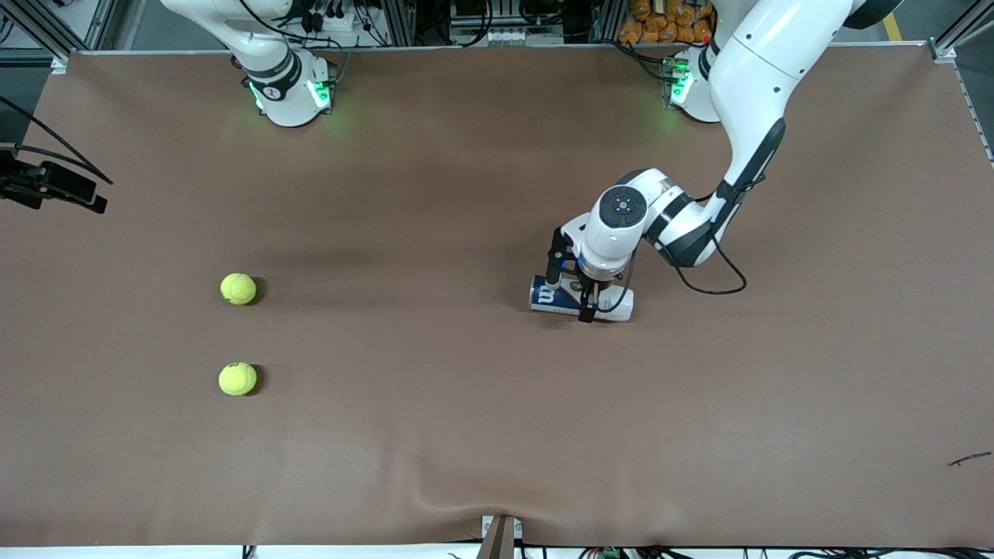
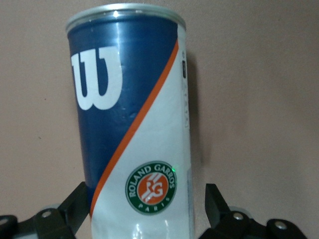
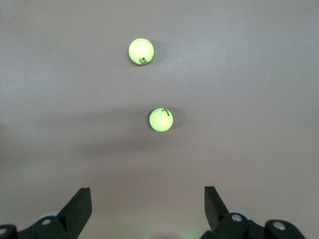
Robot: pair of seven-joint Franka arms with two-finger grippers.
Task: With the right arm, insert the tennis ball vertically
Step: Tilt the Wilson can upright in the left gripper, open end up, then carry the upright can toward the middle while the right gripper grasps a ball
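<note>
Two yellow tennis balls sit on the brown counter [image 1: 466, 435] toward the right arm's end. One tennis ball [image 1: 238, 289] lies farther from the front camera, and the other tennis ball [image 1: 237, 379] lies nearer to it, with a clear gap between them. The right hand [image 3: 147, 211] is up in the air over the counter, looking down on both balls. Its two dark fingers [image 3: 77, 206] stand wide apart, and there is nothing between them. Both balls are well away from that hand, and neither one is touched. In the right wrist view, one ball [image 3: 160, 119] shows closer to the fingers than the other ball [image 3: 141, 52]. Toward the left arm's end of the counter, a ball can [image 1: 581, 299] lies on its side. It is blue and white with an orange stripe, a big white W and a round green badge. The left hand [image 1: 582, 289] is down low right over the can. Its fingers [image 2: 75, 206] are spread wide, one on each side of the can [image 2: 134, 134], near its white end. I cannot tell if the fingers touch the can's sides. The can is well apart from both balls, with a long stretch of bare counter between them.
</note>
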